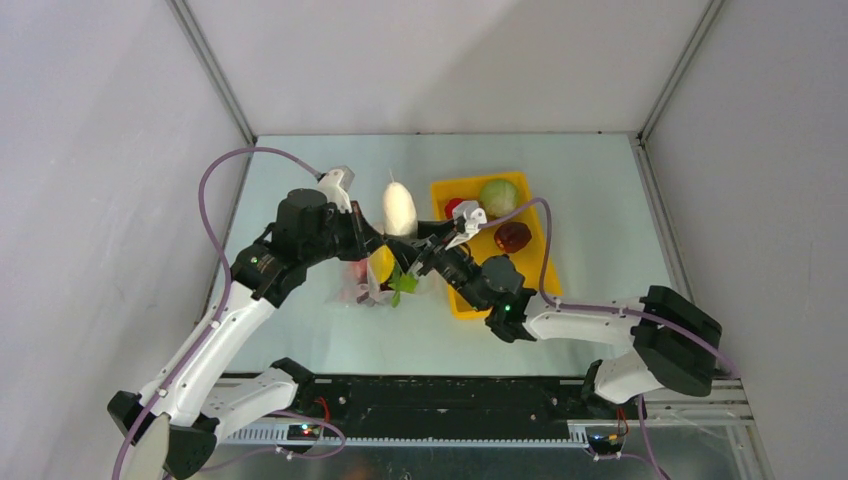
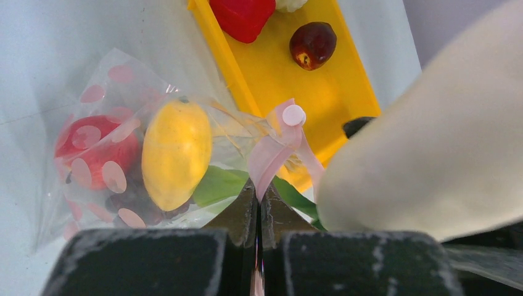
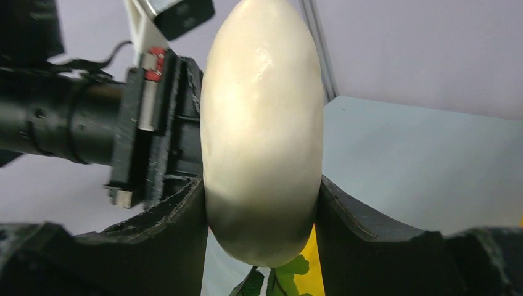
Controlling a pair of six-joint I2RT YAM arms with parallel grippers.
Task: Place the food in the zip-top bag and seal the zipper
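**Radish held at bag mouth; tray items outstanding**

1. The counter [image 1: 600, 200] carries all the work. The yellow tray [image 1: 540, 275] lies just behind and to the outer side of the right fingers [image 3: 261, 209].

2. The zip-top bag [image 2: 111, 123] lies on the counter directly ahead of the left fingers [image 2: 259, 213]. These are closed on its mouth edge, and the pink zipper [image 2: 271, 154] rises from between them. In my judgement this pinch lifts one lip so the mouth stays open for loading.

3. The white radish [image 3: 262, 123] is clamped upright between the right fingers, gripped across its lower body, with the far larger part standing above them. It hangs just beside the left fingers, near the bag mouth, and appears staged for insertion.

4. Inside the bag, ahead of the left fingers: a yellow piece [image 2: 176, 154], a red piece [image 2: 86, 154] beyond it, and a green leaf [image 2: 219, 185] nearest the mouth.

5. In the tray: cabbage [image 1: 498, 196], red pepper [image 2: 243, 15] and apple [image 2: 312, 44], none bagged.

6. Obstructions: the leaf and yellow piece crowd the opening, and the two wrists stand close together. The radish looks long for the remaining room, so fouling on the zipper lip is a risk.
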